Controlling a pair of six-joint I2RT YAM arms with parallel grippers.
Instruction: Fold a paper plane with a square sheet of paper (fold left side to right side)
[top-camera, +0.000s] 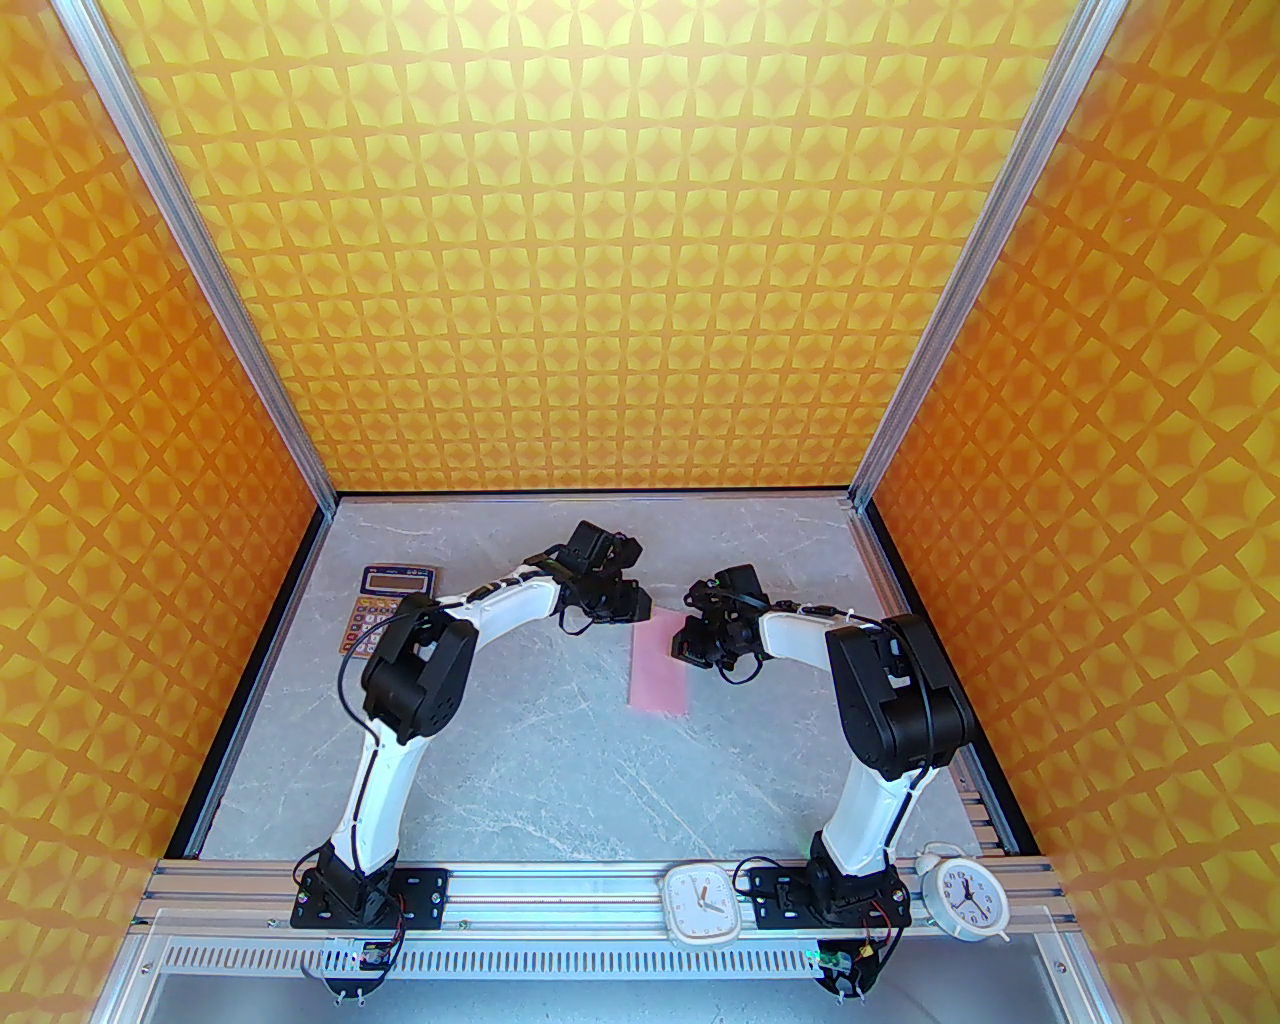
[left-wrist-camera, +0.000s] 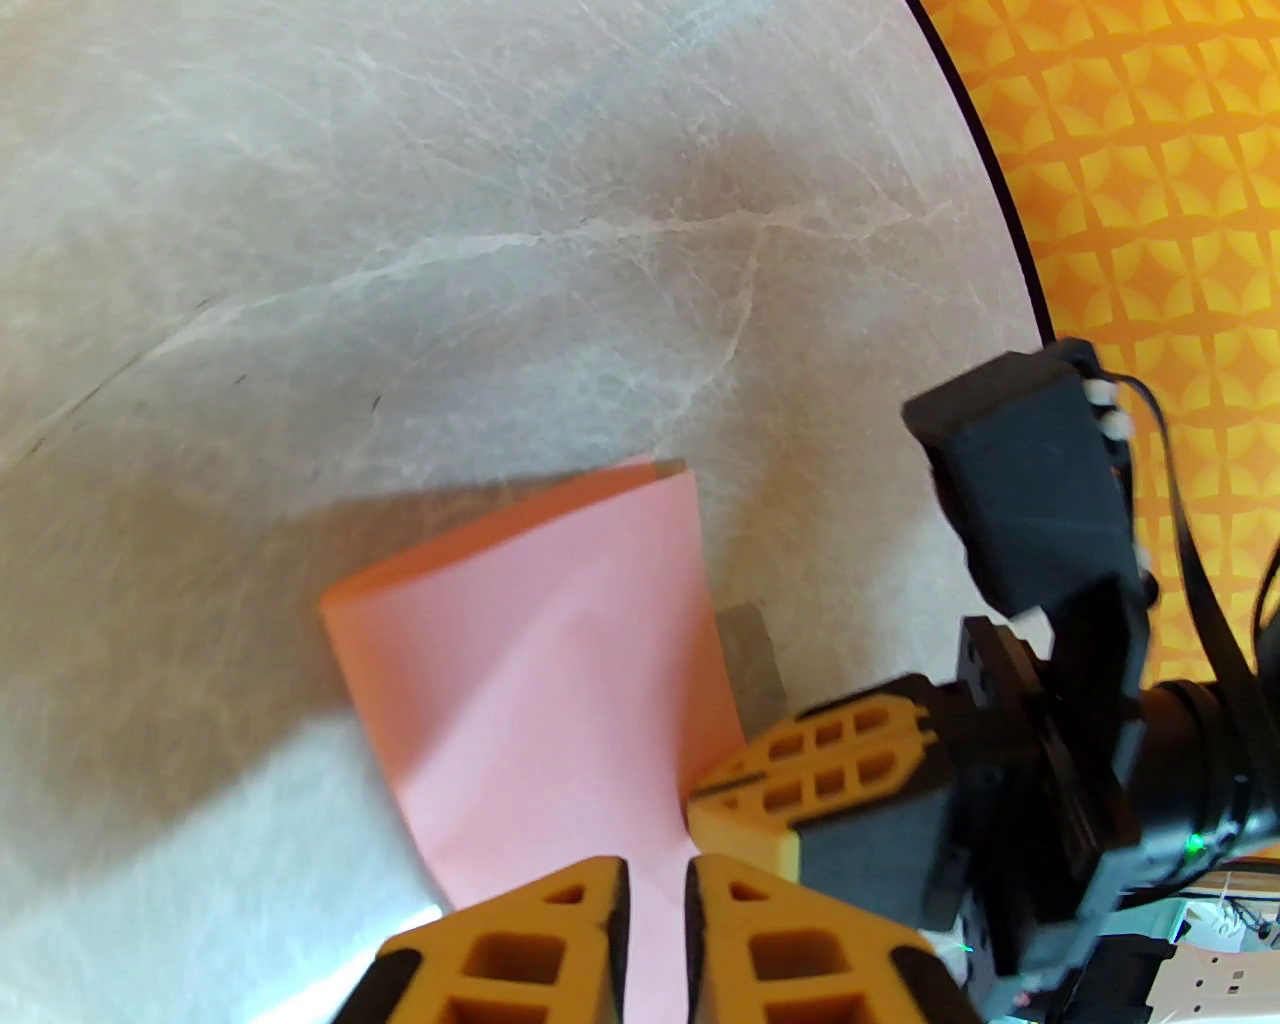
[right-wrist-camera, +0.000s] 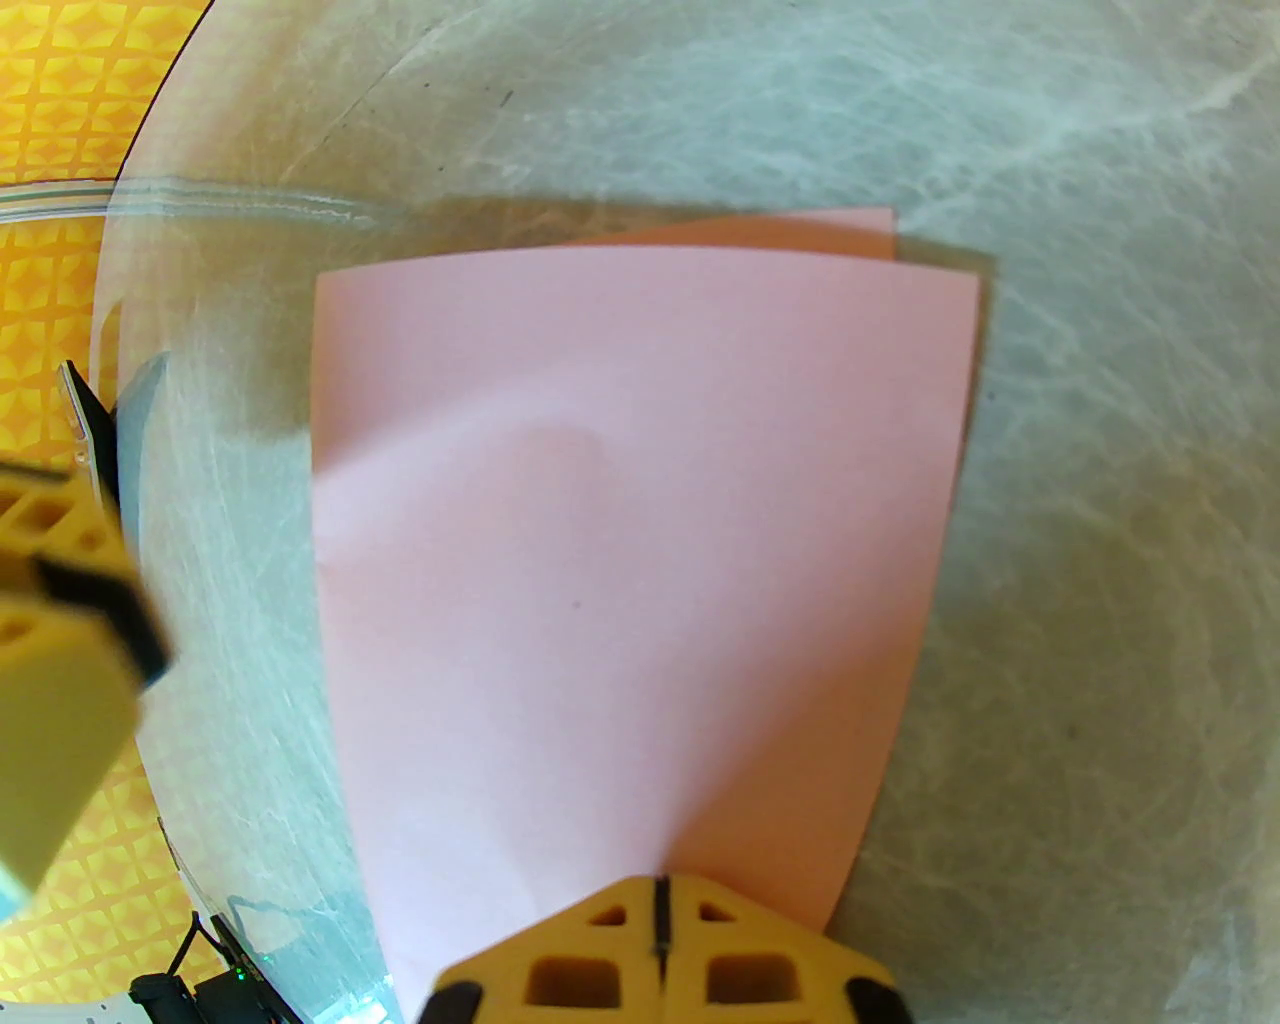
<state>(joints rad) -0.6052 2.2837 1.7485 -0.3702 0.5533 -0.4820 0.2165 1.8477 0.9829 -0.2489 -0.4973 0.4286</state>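
Up close, your right gripper has its jaws pressed together with no gap, the tips sitting on the near edge of the square sheet of paper. Whether they pinch that edge or only press on it is hidden under the yellow fingers.

Your left gripper stands narrow, with a thin slit between the tips and pink showing through it. You cannot tell from the left wrist view whether it grips the sheet, since the frame cuts off the paper's edge right there.

The sheet lies doubled over on the marble-patterned table as a slim pink rectangle between the two grippers. The layers do not line up: a darker strip of the lower layer peeks out past the far edge of the top one, and the top layer bows up slightly.

From above, the sheet's far end is covered by the left gripper and part of its right side by the right one. Farther out, the left arm hides one side of the orange-keyed calculator. Two white clocks rest on the near rail by the right arm's base.
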